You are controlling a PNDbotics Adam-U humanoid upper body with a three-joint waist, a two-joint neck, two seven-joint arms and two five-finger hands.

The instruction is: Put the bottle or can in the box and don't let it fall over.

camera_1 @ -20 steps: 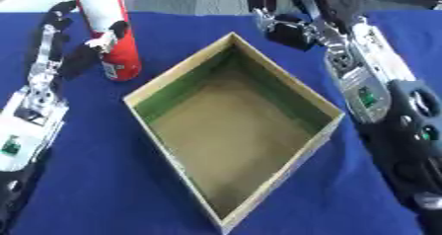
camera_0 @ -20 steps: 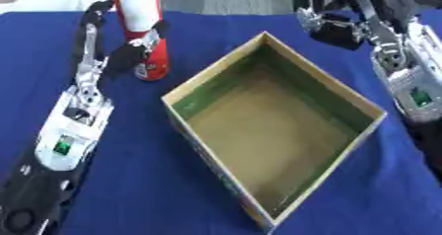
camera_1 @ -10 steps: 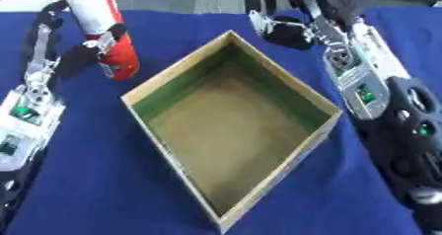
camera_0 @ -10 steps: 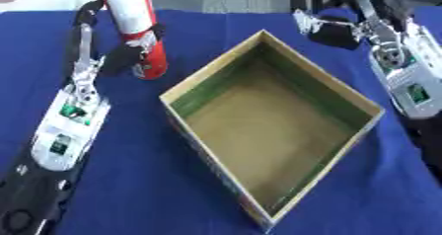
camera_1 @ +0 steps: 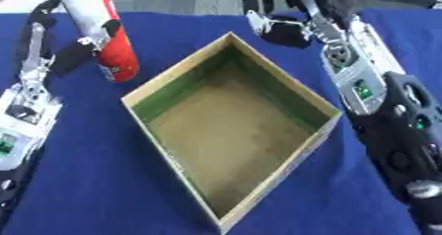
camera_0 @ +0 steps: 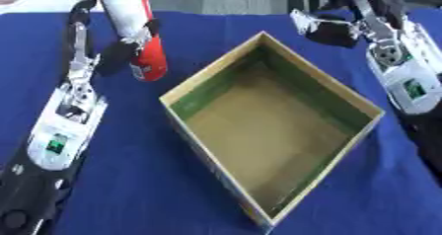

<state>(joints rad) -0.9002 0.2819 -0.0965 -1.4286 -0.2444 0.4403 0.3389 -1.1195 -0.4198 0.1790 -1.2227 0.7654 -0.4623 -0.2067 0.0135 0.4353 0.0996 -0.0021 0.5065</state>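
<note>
A red bottle with a white upper body (camera_0: 136, 36) stands on the blue cloth left of the box, tilted so its top leans to the far left and runs out of view. My left hand (camera_0: 117, 56) is partly open at the bottle's middle, with one dark finger across its front and the others apart from it on the left. The open cardboard box (camera_0: 203, 83) sits in the centre, corner toward me, green inside its walls and with nothing in it. My right hand (camera_1: 280, 29) hovers by the box's far right side, fingers relaxed and holding nothing.
The blue cloth (camera_0: 129, 179) covers the table. My left forearm (camera_0: 60, 135) lies along the left side and my right forearm (camera_1: 380, 105) along the right. A grey floor shows beyond the far edge.
The bottle's top has tipped further to the left while its base stays near the same spot. The right hand and the box have barely moved.
</note>
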